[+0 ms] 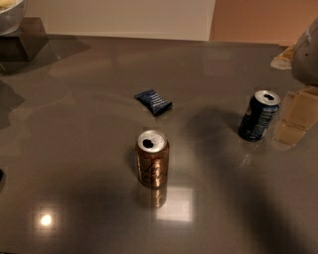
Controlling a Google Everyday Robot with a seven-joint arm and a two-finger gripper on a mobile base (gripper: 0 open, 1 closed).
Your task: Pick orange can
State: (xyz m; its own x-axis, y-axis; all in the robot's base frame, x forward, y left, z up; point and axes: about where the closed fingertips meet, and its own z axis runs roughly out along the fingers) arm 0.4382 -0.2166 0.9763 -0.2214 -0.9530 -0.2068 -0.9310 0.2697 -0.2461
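End effector: the end effector (pixel 297 116) shows as pale blocks at the right edge of the view, under a grey rounded housing. It hangs well above the surface (pixel 74 149) and holds nothing. It is fully apart.
Nearest object: a dark blue can (pixel 259 116) stands upright just beside the end effector, on its inner side, with its top opened.
Task object: the orange can (pixel 152 158) stands upright near the middle of the surface, well apart from the end effector. Its silver top and dark drinking hole face up.
Farther object: a small dark blue snack packet (pixel 153 101) lies flat behind the orange can, apart from it.
Background: a pale bowl (pixel 7 15) sits on a dark block (pixel 25 39) at the far left corner.
Task stage: judged as approach; no contact with the orange can yet.
Hazard 1: the dark blue can lies roughly between the end effector and the target, so a low, direct sweep could knock it over.
Hazard 2: the orange can is smooth and round on a glossy surface, so an off-centre closure could push it aside or tip it.
Hazard 3: the can is open, so tipping could spill any contents.
Count: two cans (one orange, one dark blue), one snack packet, one bowl, one end effector.
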